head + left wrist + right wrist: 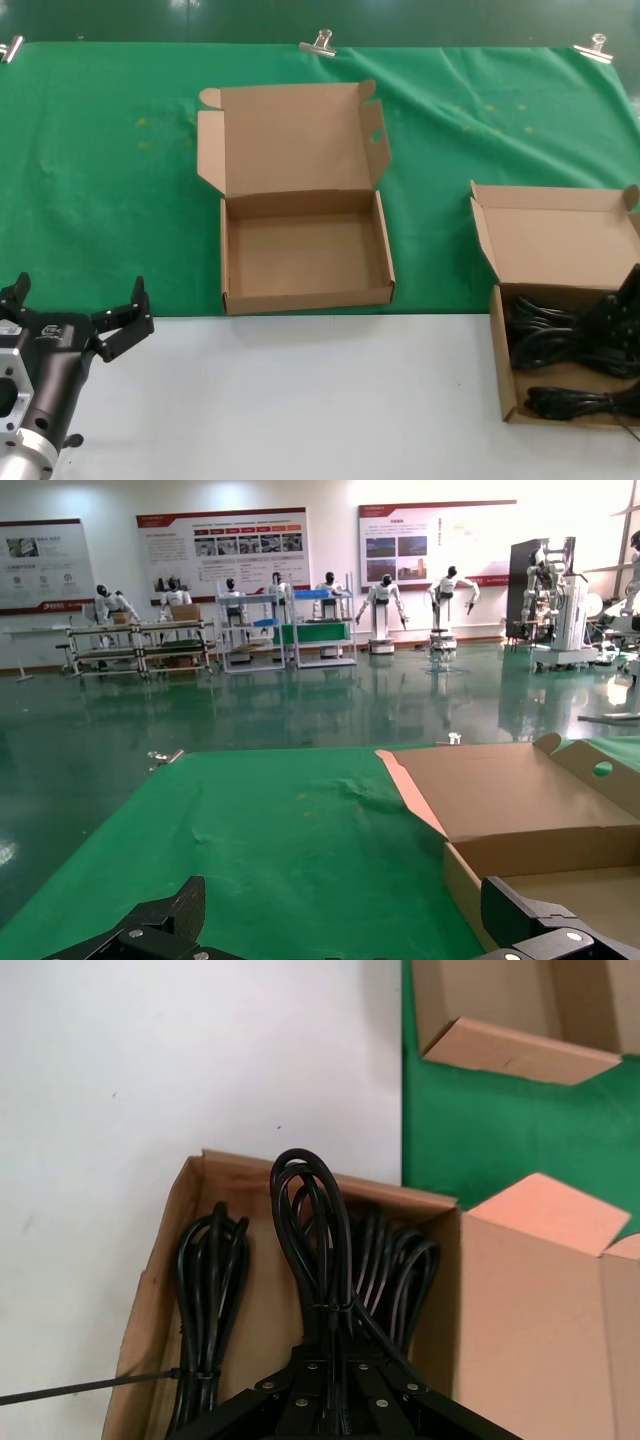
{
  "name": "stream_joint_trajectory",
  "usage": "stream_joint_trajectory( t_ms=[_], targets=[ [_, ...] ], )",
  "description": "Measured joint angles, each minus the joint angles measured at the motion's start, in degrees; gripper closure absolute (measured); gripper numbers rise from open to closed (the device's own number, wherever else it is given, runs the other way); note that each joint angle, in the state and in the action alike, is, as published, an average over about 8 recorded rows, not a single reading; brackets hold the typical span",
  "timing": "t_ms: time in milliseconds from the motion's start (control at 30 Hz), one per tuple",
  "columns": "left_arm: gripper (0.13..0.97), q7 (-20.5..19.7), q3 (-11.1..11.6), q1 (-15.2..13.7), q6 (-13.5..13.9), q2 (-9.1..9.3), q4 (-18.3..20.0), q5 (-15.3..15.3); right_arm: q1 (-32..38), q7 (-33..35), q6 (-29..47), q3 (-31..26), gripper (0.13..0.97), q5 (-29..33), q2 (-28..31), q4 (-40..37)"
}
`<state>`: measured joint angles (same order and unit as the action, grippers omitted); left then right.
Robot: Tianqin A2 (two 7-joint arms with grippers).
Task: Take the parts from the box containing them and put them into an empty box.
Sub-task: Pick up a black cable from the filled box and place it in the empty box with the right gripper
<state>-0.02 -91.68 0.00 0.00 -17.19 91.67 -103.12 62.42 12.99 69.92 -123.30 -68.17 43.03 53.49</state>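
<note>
Head view first, taking the empty box (305, 245) as the landmark: nearest the robot, down and to the left of that box, the left gripper (75, 310) hangs over the white tabletop (300, 400) with its two black fingers spread wide and nothing between them. The left wrist view agrees, showing both fingertips (160, 920) far apart above the green cloth (290, 850), with a corner of the empty box's tray just beside one of them.

Off to the right of the empty box, and slightly nearer the robot, sits the box containing them (560, 300), half on the white surface and half on the green cloth (120, 200). Black cable bundles (560, 335) lie coiled inside it. The right gripper (622, 320) is down in this box at the frame's edge. From the right wrist view, its fingers are closed on the tied waist of one cable bundle (320, 1240), whose loops stand up above the others in the tray.

The empty box itself rests on the green cloth, tray bare, its tall lid (290, 135) standing open behind with wide side flaps, one bearing an oval slot (377, 135).

Farthest back, beyond that lid, metal clips (320, 44) hold the cloth's rear edge.
</note>
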Motion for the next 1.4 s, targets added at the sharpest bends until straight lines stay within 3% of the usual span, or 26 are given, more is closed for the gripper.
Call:
stream_joint_trajectory(
  t_ms=[433,733,967,1400],
  targets=[
    [0.132,0.00,0.00,0.00,0.00,0.00,0.00,0.00,-0.98,-6.78,1.86,2.45,0.935,-2.03,1.99,9.59],
    [0.132,0.00,0.00,0.00,0.00,0.00,0.00,0.00,-0.80,-9.90,1.66,2.04,0.935,-1.98,-0.72,13.00],
    [0.132,0.00,0.00,0.00,0.00,0.00,0.00,0.00,1.48,-9.88,0.07,-0.02,0.935,-0.30,-6.26,10.47],
    [0.132,0.00,0.00,0.00,0.00,0.00,0.00,0.00,7.72,-5.07,-4.16,-3.37,0.935,1.38,-17.61,-1.40]
  ],
)
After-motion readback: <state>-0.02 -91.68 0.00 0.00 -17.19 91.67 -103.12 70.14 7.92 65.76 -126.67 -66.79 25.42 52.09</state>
